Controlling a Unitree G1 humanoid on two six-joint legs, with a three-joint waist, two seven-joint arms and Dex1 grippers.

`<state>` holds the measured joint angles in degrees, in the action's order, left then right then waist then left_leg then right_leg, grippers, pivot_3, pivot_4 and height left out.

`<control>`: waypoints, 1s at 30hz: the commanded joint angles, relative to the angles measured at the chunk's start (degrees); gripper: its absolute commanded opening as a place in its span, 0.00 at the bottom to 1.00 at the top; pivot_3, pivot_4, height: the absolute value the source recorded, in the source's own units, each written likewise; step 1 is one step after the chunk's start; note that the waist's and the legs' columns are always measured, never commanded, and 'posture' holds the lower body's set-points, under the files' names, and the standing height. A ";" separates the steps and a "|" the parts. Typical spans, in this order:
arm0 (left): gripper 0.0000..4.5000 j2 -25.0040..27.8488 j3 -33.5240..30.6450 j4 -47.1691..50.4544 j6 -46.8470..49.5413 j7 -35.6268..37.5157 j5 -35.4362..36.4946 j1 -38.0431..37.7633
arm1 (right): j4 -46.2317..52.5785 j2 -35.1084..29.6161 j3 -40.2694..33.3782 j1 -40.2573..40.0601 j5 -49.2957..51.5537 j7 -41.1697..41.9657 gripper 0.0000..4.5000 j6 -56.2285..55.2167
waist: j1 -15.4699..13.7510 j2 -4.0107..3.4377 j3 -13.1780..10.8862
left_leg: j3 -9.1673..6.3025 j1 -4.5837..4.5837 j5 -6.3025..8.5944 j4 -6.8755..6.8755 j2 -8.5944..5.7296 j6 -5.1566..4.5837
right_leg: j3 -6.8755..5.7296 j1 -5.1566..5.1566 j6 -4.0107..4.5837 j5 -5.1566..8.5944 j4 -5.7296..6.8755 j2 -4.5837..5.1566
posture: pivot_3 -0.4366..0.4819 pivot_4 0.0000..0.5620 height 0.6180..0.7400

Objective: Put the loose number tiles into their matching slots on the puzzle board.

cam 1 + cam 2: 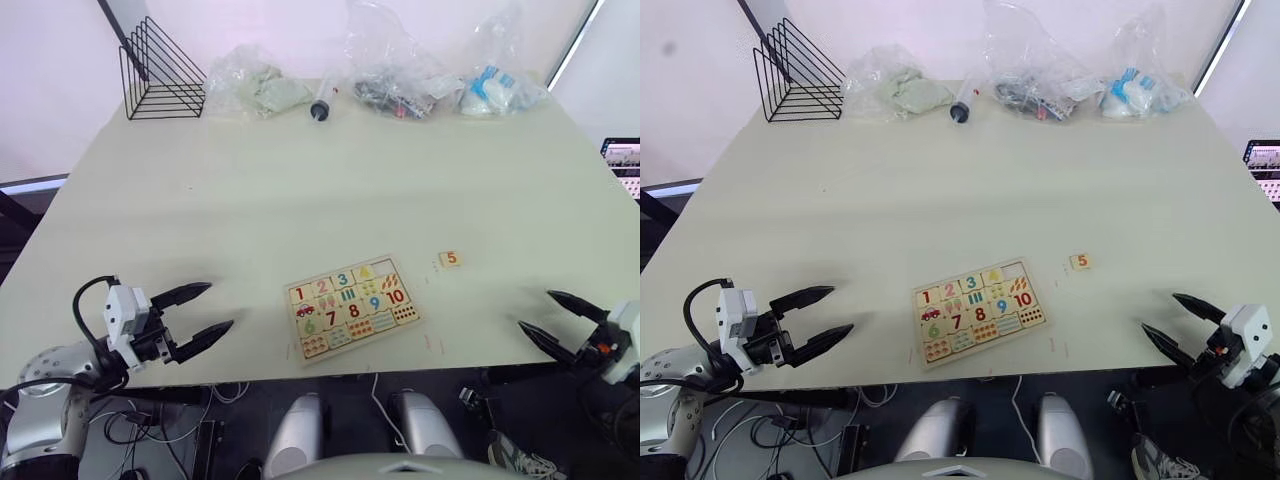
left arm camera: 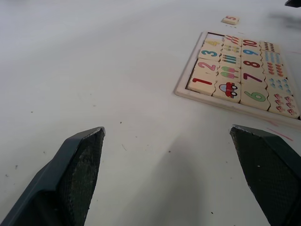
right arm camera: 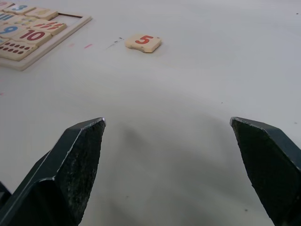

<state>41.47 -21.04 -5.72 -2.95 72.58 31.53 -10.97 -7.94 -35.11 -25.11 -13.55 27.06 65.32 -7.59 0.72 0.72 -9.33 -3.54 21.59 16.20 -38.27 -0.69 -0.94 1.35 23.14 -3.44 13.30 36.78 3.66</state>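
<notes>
- Tile 5 [image 1: 450,259] lies flat on table [image 1: 300,190], just right of puzzle board [image 1: 350,306]; top-row end slot [image 1: 383,268] apparently empty.
- Likely light, stiff, thin: pinch opposite edges.
- Left gripper [image 1: 205,310], right gripper [image 1: 548,318]: jaws apart, empty.

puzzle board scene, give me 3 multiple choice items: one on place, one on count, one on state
1. Where does the 5 tile lie?
A. on the table to the right of the puzzle board
B. in the board's top row
C. inside the wire rack

2. How many number tiles lie loose on the table?
A. three
B. one
C. five

3. How are the left end effector and right end effector?
A. both shut
B. one grips a tile
C. both open and holding nothing

Answers: 1 A, the tile sits on bare table off the board's right end. 2 B, just the 5 lies outside the frame. 3 C, both pairs of fingers are spread apart with nothing between them.
</notes>
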 commanded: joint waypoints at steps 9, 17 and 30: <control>1.00 0.63 -1.92 -1.08 -1.25 1.23 -0.21 0.11 | -0.61 -0.10 -0.22 0.19 0.81 0.82 0.99 -2.59 | -0.03 0.00 0.00 | 0.00 0.00 0.00 -0.01 -0.01 0.00 | 0.00 -0.01 0.00 0.00 0.00 0.00 | 0.48 0.27 1.00; 1.00 0.51 -1.74 -2.54 -2.09 2.13 -0.75 0.73 | -0.16 -0.15 0.11 -0.13 1.12 0.84 0.99 -2.58 | -0.03 0.00 0.00 | 0.00 0.00 0.00 -0.01 -0.01 0.00 | 0.00 -0.01 0.00 0.00 0.00 0.00 | 0.48 0.27 1.00; 1.00 0.55 -1.63 -3.99 -3.05 3.29 -0.98 1.18 | 1.22 -0.11 1.10 -0.30 1.40 0.51 0.99 -2.04 | -0.06 0.00 0.00 | -0.01 -0.01 0.00 -0.01 -0.01 0.00 | 0.00 -0.01 0.00 0.00 0.00 0.01 | 0.48 0.27 1.00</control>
<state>41.48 -21.85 -9.74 -4.97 75.39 30.50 -9.98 -8.69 -34.96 -23.29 -13.52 27.23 65.83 -9.18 0.66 0.72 -9.33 -3.55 21.59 16.20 -38.28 -0.70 -0.94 1.34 23.13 -3.45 13.30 36.78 3.67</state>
